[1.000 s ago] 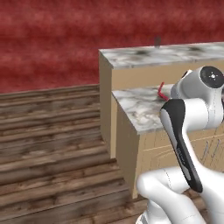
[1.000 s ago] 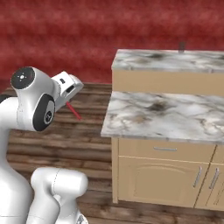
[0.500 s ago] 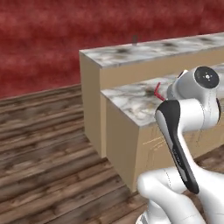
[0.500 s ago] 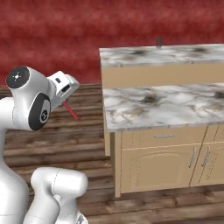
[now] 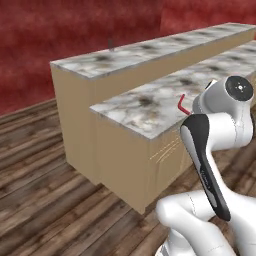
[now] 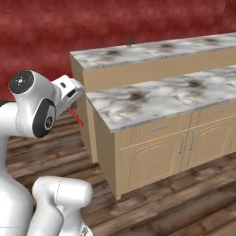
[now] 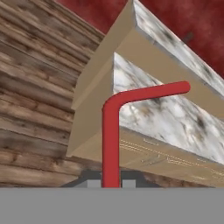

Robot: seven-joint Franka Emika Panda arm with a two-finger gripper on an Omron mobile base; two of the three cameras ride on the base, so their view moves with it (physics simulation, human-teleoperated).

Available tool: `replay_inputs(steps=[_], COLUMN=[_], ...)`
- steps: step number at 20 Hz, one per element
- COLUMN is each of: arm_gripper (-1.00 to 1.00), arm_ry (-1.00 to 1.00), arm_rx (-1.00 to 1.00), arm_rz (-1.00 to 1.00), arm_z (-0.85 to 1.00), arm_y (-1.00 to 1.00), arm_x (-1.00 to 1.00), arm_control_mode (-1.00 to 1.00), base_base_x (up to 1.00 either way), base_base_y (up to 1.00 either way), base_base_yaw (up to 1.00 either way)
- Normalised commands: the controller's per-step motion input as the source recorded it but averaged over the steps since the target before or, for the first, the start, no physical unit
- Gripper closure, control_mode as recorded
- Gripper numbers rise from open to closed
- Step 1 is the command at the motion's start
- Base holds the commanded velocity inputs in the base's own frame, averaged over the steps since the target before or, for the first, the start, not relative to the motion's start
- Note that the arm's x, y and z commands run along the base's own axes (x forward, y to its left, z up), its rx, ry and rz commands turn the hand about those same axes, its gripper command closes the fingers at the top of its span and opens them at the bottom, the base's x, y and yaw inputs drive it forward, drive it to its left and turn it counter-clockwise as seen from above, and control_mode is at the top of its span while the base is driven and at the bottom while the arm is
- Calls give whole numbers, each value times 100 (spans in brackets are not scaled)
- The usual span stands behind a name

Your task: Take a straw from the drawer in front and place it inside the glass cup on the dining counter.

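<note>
The gripper (image 7: 111, 183) is pinched tight on the straw (image 7: 111, 144), though its fingertips barely peek up at the bottom of the hand view and are hard to make out. The red straw rises straight out from between them, bends at an elbow and runs off sideways, so its whole bent length stands clear in front of the hand.

From the right base view the hand's white housing hides the fingers, and just a short red stub of the straw (image 6: 75, 117) slants down below it, seen against the floor beside the near counter's corner. From the left base view the arm's own body covers the hand, and a small red hook of the straw (image 5: 183, 104) pokes out beside it, seen against the marble of the lower island (image 5: 165, 102).

Behind that island runs the taller dining counter (image 6: 152, 51). On its top stands a tiny dark upright speck, probably the glass cup (image 6: 129, 41), too small to make out, well apart from the straw.
</note>
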Motion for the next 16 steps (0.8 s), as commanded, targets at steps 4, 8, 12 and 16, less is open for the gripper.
replay_inputs(steps=[4, 8, 12, 16], arm_gripper=[100, 100, 100, 100], arm_ry=[0, 0, 0, 0], arm_rx=[0, 0, 0, 0], arm_rz=[0, 0, 0, 0], arm_z=[0, 0, 0, 0], arm_y=[0, 0, 0, 0], arm_x=[0, 0, 0, 0], arm_control_mode=[100, 100, 100, 100], base_base_x=[2, 12, 28, 44], base_base_y=[100, 100, 100, 100], base_base_yaw=[-36, -31, -26, -24])
